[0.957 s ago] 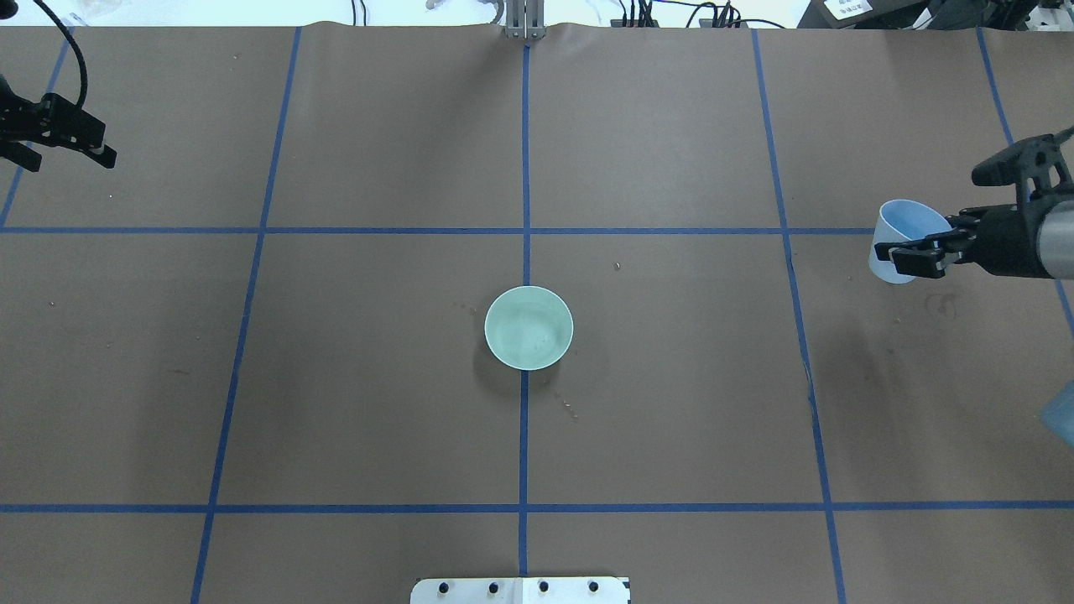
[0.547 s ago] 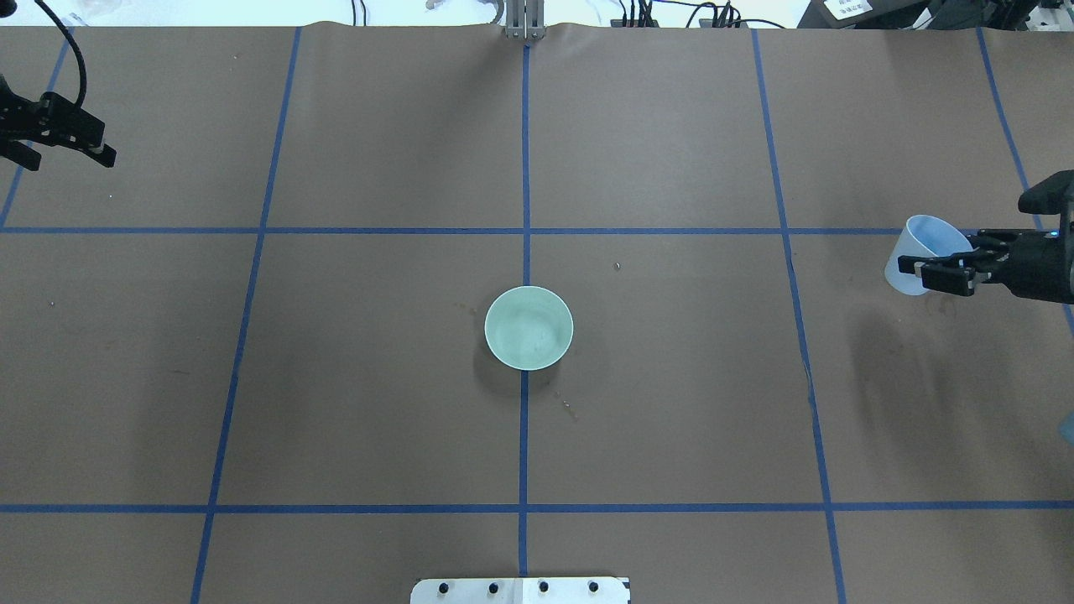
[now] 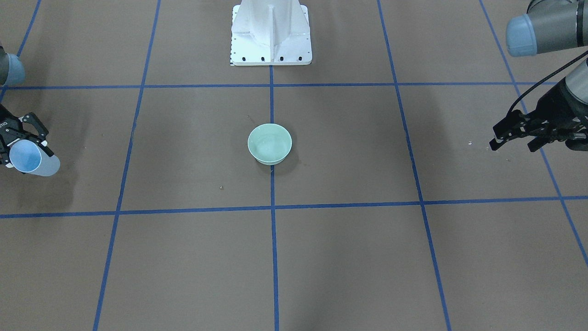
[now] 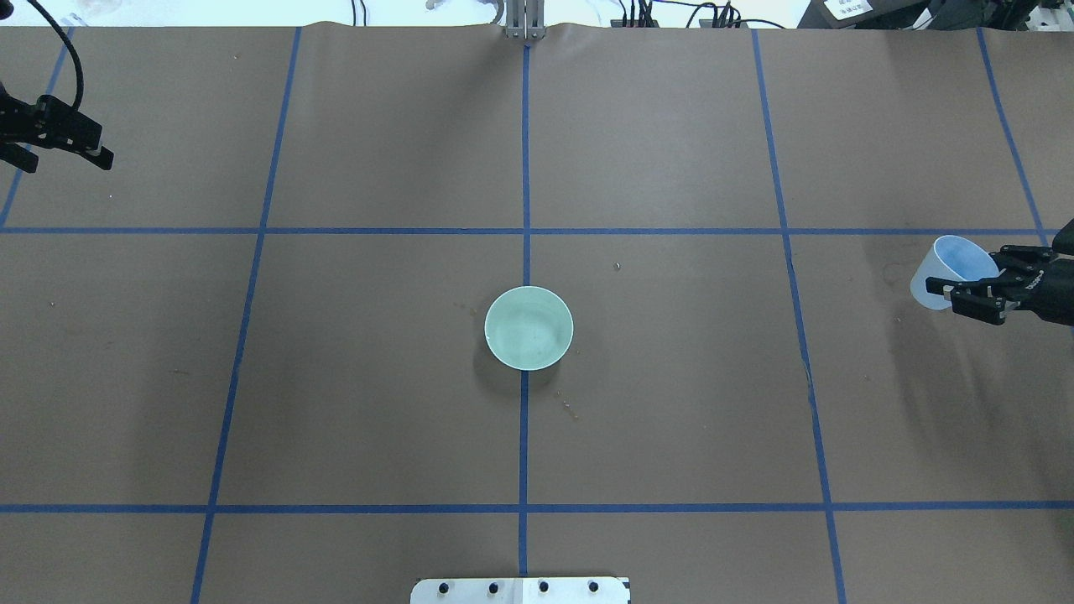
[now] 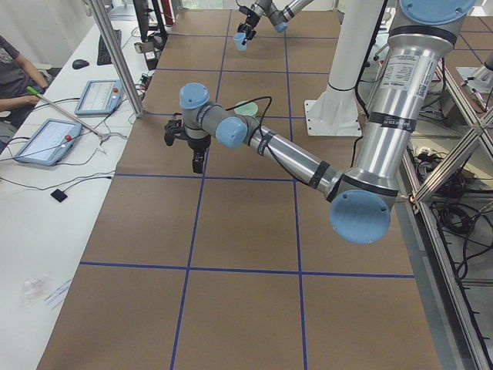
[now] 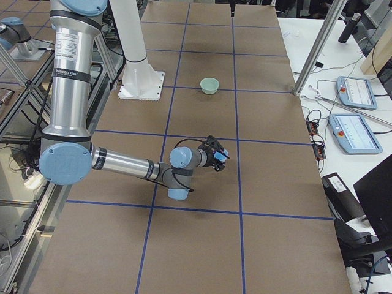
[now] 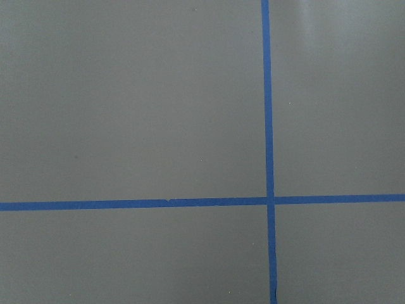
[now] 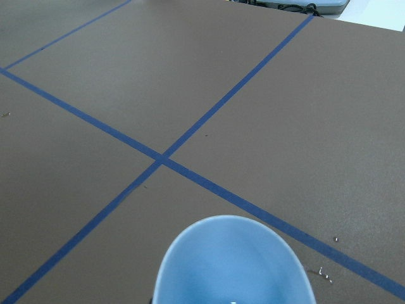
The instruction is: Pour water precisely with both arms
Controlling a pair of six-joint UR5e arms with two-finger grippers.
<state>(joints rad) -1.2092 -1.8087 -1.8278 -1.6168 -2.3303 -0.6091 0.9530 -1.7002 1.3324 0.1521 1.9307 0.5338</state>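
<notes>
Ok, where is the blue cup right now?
In the overhead view the blue cup is at the far right edge, gripped by the right gripper, far from the green bowl at the centre.

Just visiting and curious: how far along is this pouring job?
Apparently done, though the green bowl looks empty. In hand: the right tool grips a tilted blue cup, seemingly empty, far from it. The left tool hangs open. Left: probably setting the cup down.
</notes>
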